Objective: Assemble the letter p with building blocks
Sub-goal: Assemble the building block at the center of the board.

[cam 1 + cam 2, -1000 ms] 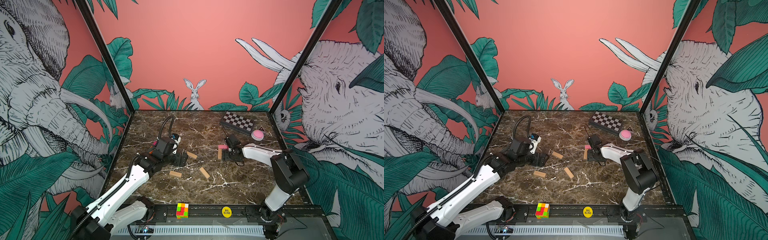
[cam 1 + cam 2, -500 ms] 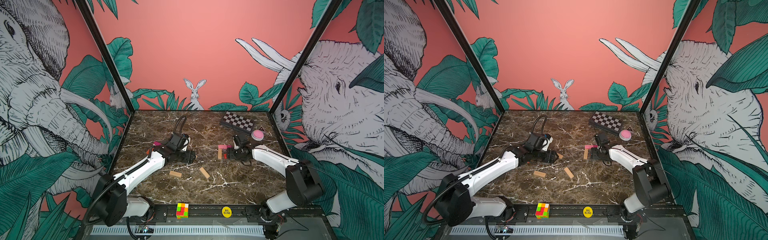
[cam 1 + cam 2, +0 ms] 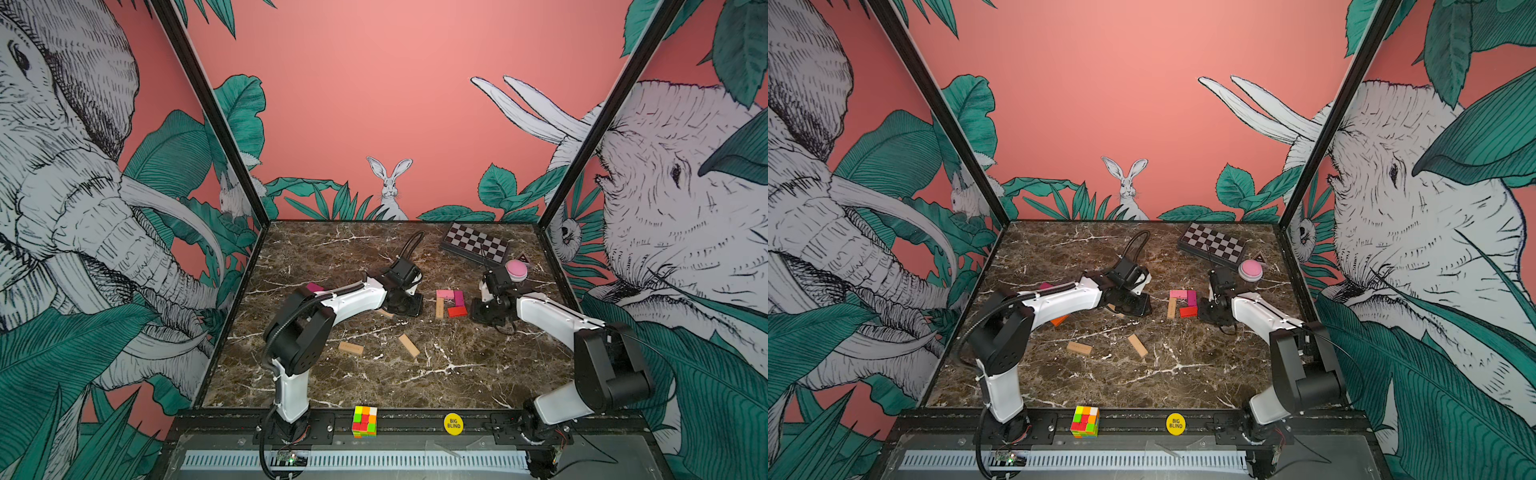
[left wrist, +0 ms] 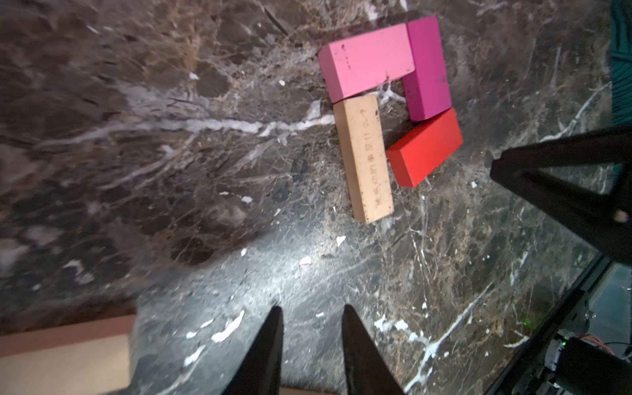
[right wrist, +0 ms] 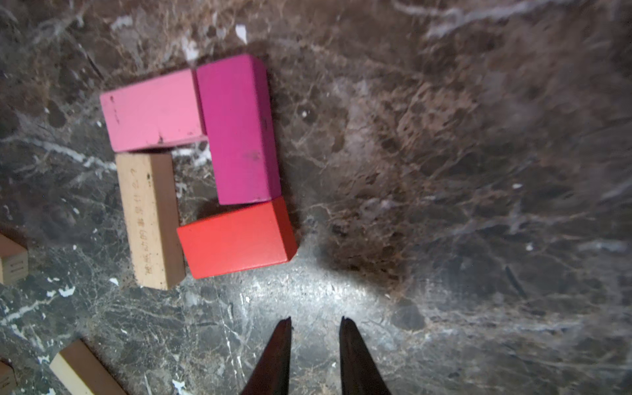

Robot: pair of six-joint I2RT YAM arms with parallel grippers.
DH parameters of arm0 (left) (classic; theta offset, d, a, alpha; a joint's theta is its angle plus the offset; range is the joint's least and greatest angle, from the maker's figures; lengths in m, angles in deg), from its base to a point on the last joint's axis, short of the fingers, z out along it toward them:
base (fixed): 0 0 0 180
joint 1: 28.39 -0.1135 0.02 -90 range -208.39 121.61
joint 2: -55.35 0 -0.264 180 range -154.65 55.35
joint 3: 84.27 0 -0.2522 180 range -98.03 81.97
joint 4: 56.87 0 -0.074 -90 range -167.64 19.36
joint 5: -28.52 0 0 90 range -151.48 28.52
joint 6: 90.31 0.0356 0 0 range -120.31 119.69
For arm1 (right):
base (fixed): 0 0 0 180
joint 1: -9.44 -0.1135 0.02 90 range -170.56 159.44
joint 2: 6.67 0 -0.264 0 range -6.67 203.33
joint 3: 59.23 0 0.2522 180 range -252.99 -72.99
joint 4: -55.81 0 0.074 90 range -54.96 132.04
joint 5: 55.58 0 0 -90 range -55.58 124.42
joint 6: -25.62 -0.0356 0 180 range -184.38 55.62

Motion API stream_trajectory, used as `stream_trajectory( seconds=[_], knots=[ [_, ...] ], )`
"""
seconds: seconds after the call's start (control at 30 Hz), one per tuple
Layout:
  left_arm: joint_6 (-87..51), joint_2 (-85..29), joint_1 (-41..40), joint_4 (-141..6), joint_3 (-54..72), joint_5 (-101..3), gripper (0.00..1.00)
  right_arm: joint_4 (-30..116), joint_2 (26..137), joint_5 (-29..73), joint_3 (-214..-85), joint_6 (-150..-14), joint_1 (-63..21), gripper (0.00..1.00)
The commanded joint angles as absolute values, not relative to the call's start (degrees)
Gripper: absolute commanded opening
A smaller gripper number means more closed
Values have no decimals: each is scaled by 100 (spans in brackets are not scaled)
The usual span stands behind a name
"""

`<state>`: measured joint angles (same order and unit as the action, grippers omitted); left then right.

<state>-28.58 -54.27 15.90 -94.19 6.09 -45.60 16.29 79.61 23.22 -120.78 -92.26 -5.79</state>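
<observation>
Four building blocks lie together mid-table: a pink block (image 3: pixel 444 294), a magenta block (image 3: pixel 458 297), a red block (image 3: pixel 457 311) and a tan block (image 3: pixel 439 308). The wrist views show them closer, with the pink block (image 5: pixel 154 109) and tan block (image 4: pixel 364 159) end to side and the red block (image 5: pixel 236 239) slightly askew. My left gripper (image 3: pixel 405 306) rests low to their left, my right gripper (image 3: pixel 484 311) to their right. Both the left gripper (image 4: pixel 311 307) and the right gripper (image 5: pixel 315 319) stand narrowly open over bare marble, holding nothing.
Two loose tan blocks (image 3: pixel 351 348) (image 3: pixel 409 345) lie nearer the front. A magenta block (image 3: pixel 314 286) and an orange block (image 3: pixel 1059 320) peek out by the left arm. A checkered box (image 3: pixel 473 243) and pink button (image 3: pixel 516 269) sit back right; a puzzle cube (image 3: pixel 364 421) is on the front rail.
The left arm has swung right toward the block group. The right gripper has drawn back to the group's right side. Both pairs of jaws have narrowed.
</observation>
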Motion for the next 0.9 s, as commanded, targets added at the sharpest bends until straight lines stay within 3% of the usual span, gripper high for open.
stream_trajectory(
  seconds=[0.0, 0.87],
  knots=[
    [-3037, -5705, 1630, -9440, 229, -4344, 27, 1773, 7926, 2049, -11900, -9197, -586, 24],
    [-3019, -6665, 1788, -9753, -557, -3987, 26, 2508, 8781, 1365, -12028, -9694, -595, 27]
  ],
)
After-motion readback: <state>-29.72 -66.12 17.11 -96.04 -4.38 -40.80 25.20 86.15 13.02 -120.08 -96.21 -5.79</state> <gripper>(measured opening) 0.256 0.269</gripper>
